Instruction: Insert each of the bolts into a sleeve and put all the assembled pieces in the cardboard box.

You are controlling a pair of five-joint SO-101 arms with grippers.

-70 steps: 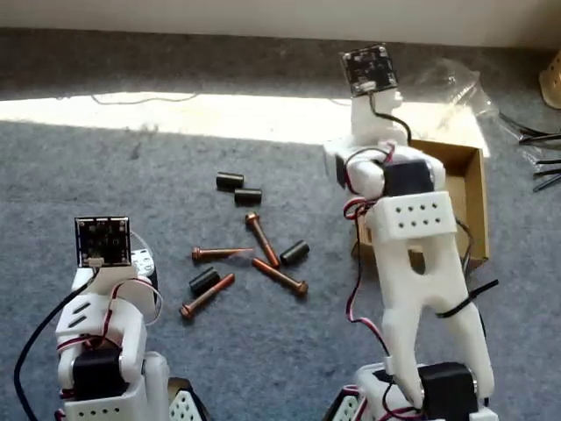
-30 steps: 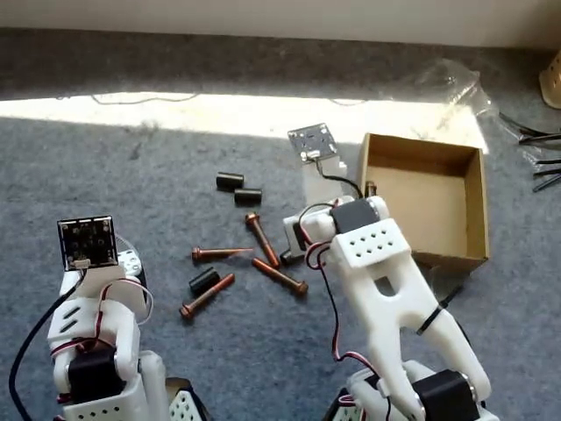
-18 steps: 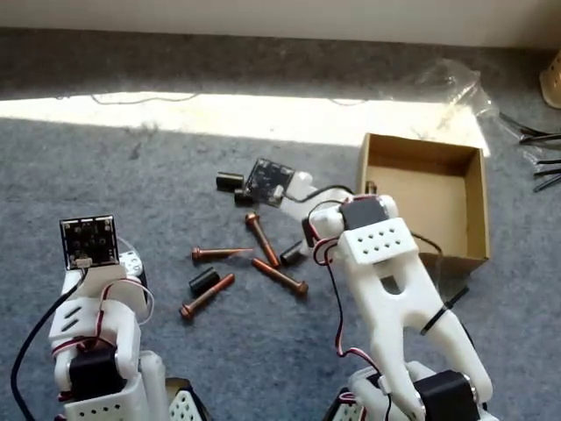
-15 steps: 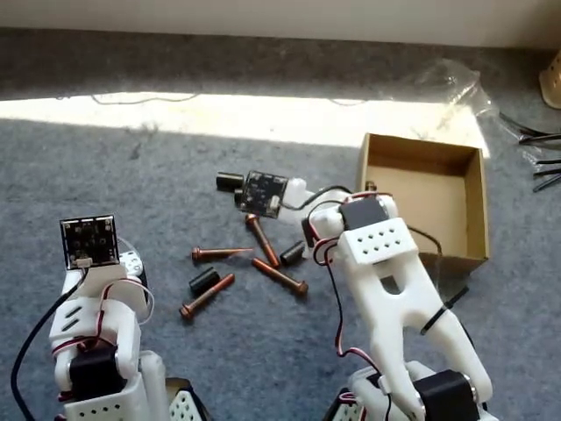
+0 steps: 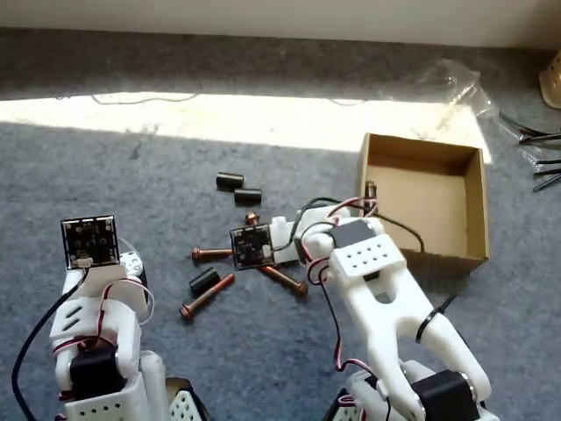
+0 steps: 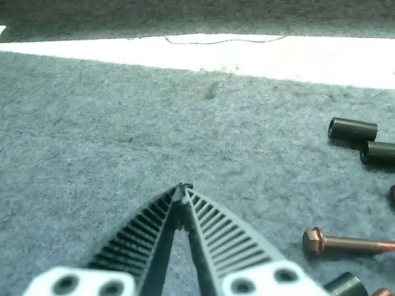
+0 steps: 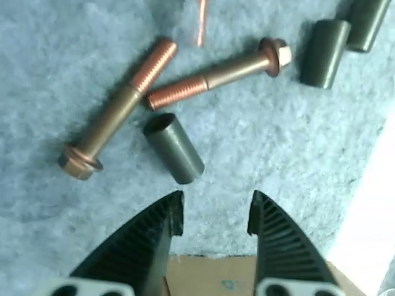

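Note:
Several copper bolts lie on the grey carpet: one (image 5: 282, 277) beside my right arm (image 5: 368, 263), another (image 5: 206, 296) nearer the left arm. In the right wrist view my right gripper (image 7: 215, 213) is open and empty, low over the carpet. A black sleeve (image 7: 173, 148) lies just ahead of its fingertips. Past that sleeve are two bolts (image 7: 114, 117) (image 7: 222, 73). My left gripper (image 6: 181, 188) is shut on nothing, off to the left of the pile. The cardboard box (image 5: 469, 206) stands open at the right.
Two more sleeves (image 5: 230, 181) (image 5: 248, 196) lie side by side behind the bolts, and a third (image 5: 204, 281) sits by the left bolt. Clear plastic wrap (image 5: 447, 79) and black cable ties (image 5: 539, 167) lie beyond the box. A sunlit strip (image 5: 175, 114) crosses the far carpet.
My right arm swung left from above the box and came down over the bolts and sleeves. The left arm barely shifted.

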